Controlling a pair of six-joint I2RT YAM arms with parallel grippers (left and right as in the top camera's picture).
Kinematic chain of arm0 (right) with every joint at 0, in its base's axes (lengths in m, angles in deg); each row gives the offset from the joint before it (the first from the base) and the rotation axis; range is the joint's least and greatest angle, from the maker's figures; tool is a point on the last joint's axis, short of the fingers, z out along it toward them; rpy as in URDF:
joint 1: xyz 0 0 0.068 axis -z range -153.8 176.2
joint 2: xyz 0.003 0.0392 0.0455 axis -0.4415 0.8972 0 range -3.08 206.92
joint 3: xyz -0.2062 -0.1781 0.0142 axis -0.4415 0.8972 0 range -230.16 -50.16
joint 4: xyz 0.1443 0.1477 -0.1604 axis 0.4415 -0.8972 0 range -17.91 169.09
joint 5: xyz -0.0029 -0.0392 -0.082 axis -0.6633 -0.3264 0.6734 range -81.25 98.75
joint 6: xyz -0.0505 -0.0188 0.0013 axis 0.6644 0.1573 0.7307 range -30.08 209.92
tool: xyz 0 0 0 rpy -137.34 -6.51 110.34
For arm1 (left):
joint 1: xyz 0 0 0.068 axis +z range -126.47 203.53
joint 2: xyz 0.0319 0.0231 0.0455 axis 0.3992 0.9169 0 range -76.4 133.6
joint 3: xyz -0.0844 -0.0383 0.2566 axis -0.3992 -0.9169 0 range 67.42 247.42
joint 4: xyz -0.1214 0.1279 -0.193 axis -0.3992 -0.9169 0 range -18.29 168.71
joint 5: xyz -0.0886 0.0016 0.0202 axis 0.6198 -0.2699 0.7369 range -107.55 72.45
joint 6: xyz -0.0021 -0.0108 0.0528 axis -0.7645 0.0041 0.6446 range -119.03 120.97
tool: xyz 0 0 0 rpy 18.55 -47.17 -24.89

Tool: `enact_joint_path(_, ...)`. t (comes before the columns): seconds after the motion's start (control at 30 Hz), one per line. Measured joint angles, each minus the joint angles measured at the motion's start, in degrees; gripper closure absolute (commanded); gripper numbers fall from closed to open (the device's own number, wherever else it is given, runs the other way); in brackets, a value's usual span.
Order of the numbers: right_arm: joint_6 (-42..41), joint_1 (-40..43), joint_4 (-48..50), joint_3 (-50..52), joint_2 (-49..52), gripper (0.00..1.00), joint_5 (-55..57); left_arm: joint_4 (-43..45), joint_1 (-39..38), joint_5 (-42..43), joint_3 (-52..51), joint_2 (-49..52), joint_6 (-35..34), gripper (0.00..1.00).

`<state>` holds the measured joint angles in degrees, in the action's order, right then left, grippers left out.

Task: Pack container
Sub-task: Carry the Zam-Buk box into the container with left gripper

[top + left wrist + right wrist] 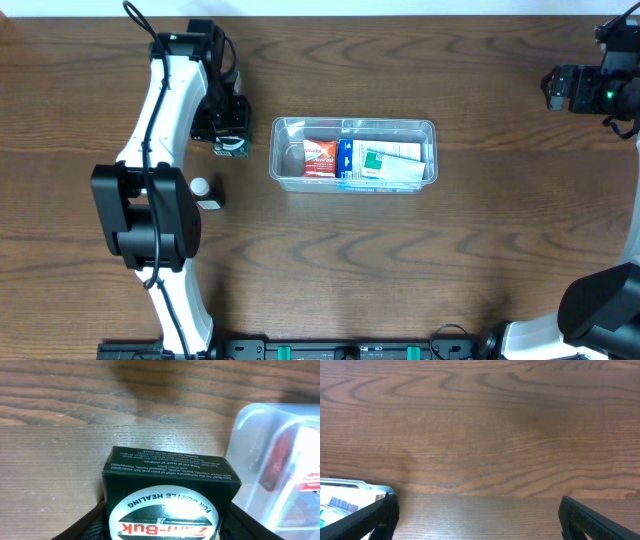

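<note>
Evidently grips the green box (170,477) in the left gripper (167,522) beside the container (400,122), ready for its free end; parks the right gripper (480,517) spread, empty, aside.

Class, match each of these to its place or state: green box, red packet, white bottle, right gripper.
Column A
1. green box
2. red packet
3. white bottle
4. right gripper

Column B
a. inside the container
b. between the fingers of the left gripper
c. open, holding nothing
d. on the table beside the left arm

Pairs: 1-b, 2-a, 3-d, 4-c
</note>
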<state>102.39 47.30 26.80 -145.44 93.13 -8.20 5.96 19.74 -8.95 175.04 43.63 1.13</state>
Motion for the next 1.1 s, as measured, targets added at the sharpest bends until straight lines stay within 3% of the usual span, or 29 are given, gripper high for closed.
enact_joint_path(0.2, 0.02, 0.00, 0.00, 0.00, 0.00, 0.01, 0.00, -0.92, -2.23, 0.00, 0.87, -4.63, -0.39, 0.40)
enact_joint_path(0.43, 0.00, 0.00, 0.00, 0.00, 0.00, 0.01, 0.00, -1.53, -10.34, 0.00, 1.64, -10.54, -2.12, 0.39)
enact_joint_path(0.8, 0.00, 0.00, 0.00, 0.00, 0.00, 0.01, 0.00, 1.51, -21.59, -1.42, 1.64, -10.19, -8.94, 0.39)
enact_joint_path(1.1, 0.00, 0.00, 0.00, 0.00, 0.00, 0.01, 0.00, 8.00, -25.83, -4.55, -0.31, -7.52, -14.53, 0.40)
